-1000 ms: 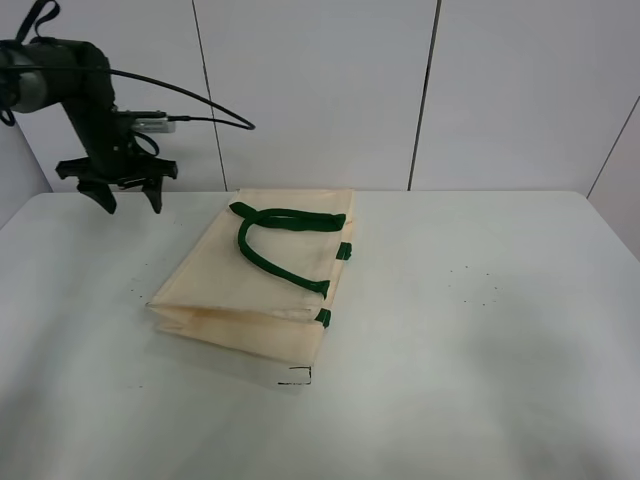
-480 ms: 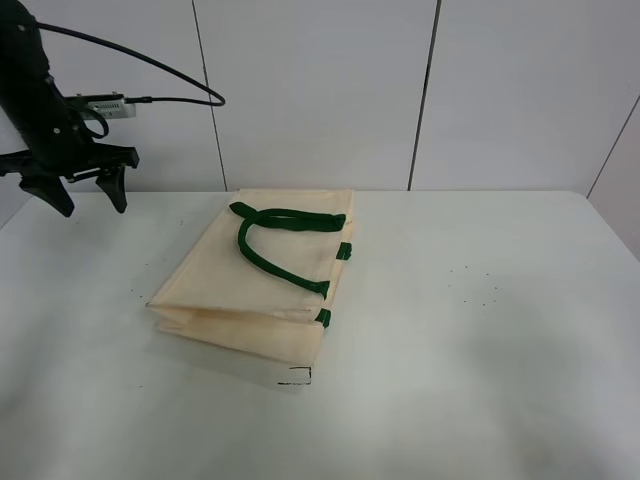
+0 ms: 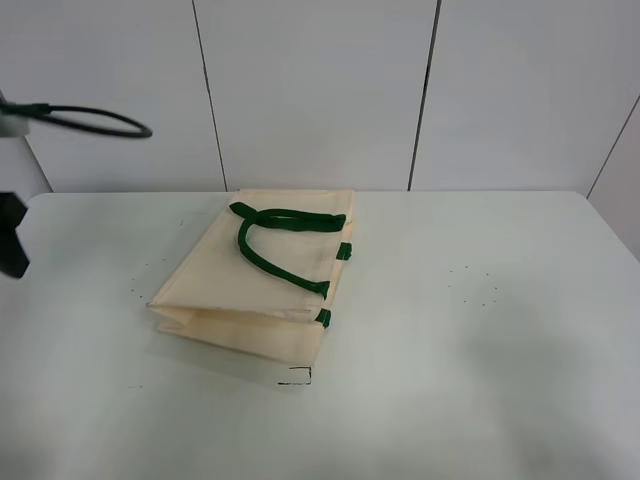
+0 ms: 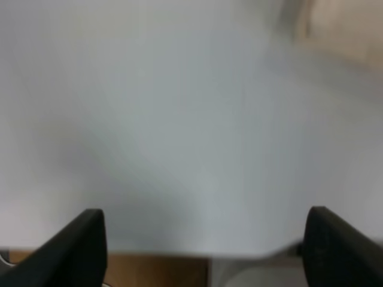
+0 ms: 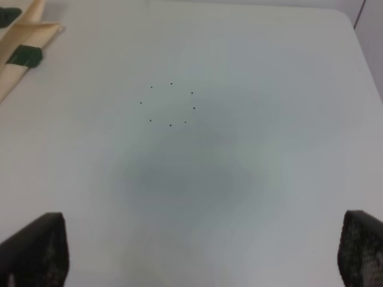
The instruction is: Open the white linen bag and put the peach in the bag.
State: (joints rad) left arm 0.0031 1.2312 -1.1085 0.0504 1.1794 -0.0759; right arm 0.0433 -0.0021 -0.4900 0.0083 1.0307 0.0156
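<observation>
Your left gripper (image 4: 203,251) is spread wide, nothing held, out at the table (image 3: 480,330) edge w/ the white linen bag (image 3: 262,280) well off to its side, lying flat & folded, green handles (image 3: 280,240) on top. Your right gripper (image 5: 203,257) is also released, bag corner far ahead-left, ring of dots (image 5: 169,104) ahead. Peach not visible

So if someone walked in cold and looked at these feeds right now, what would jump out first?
The white linen bag lies flat and folded left of centre on the white table, its dark green handles draped across the top. At the far left edge, only a sliver of the left arm and a looping black cable show. No peach is visible in any view, and both wrist cameras see mostly bare tabletop.
</observation>
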